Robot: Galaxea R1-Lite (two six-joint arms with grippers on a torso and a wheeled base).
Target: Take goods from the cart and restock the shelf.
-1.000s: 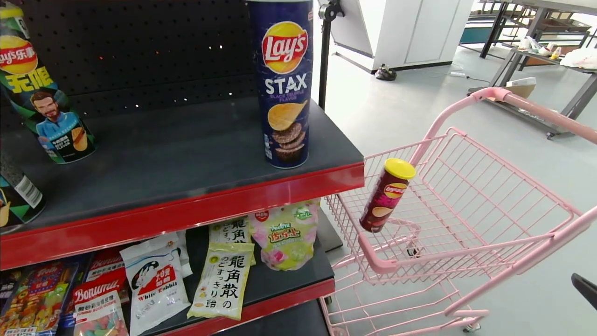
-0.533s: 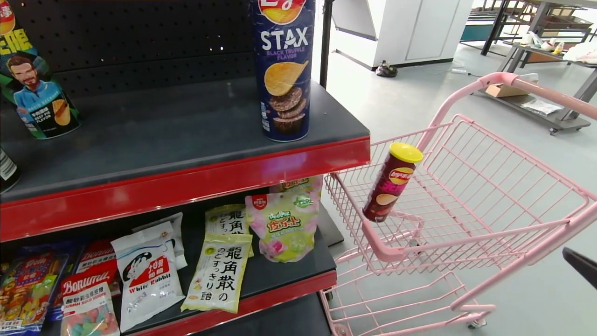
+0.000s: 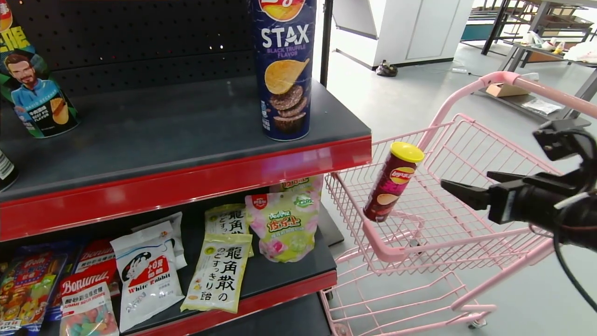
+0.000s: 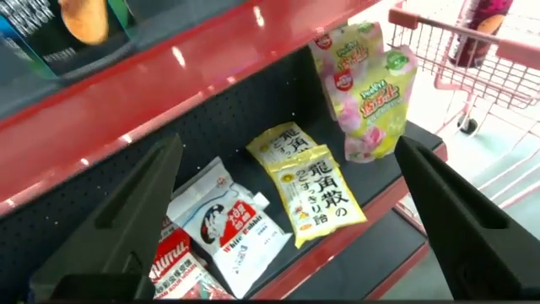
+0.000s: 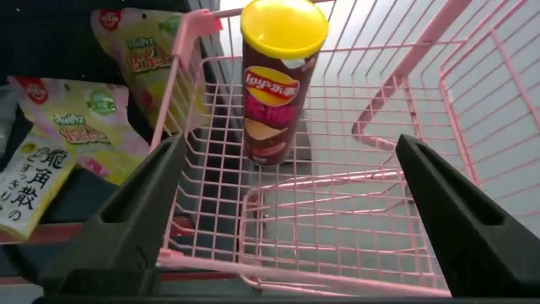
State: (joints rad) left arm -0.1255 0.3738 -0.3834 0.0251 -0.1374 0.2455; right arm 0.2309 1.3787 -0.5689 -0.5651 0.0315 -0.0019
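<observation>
A maroon chips can [image 3: 393,182] with a yellow lid leans in the front left corner of the pink cart [image 3: 471,140]. In the right wrist view the chips can [image 5: 283,84] stands straight ahead between my fingers, still some way off. My right gripper [image 3: 466,187] hovers open over the cart basket, to the right of the can and apart from it; in its own view the right gripper [image 5: 288,148] holds nothing. The left gripper [image 4: 288,148] is open and empty, facing the lower shelf deck [image 4: 371,245]. The upper shelf deck [image 3: 177,135] has bare room between two tall cans.
A tall blue can [image 3: 284,70] stands near the upper deck's right end and a green can [image 3: 35,93] at its left. Snack bags [image 3: 224,275] lie on the lower deck. The red shelf edge [image 3: 233,175] juts out beside the cart's rim. Tables stand far behind.
The head view tilted downward at first. Since then my right gripper has come in from the right, over the cart basket toward the can. The can has not moved.
</observation>
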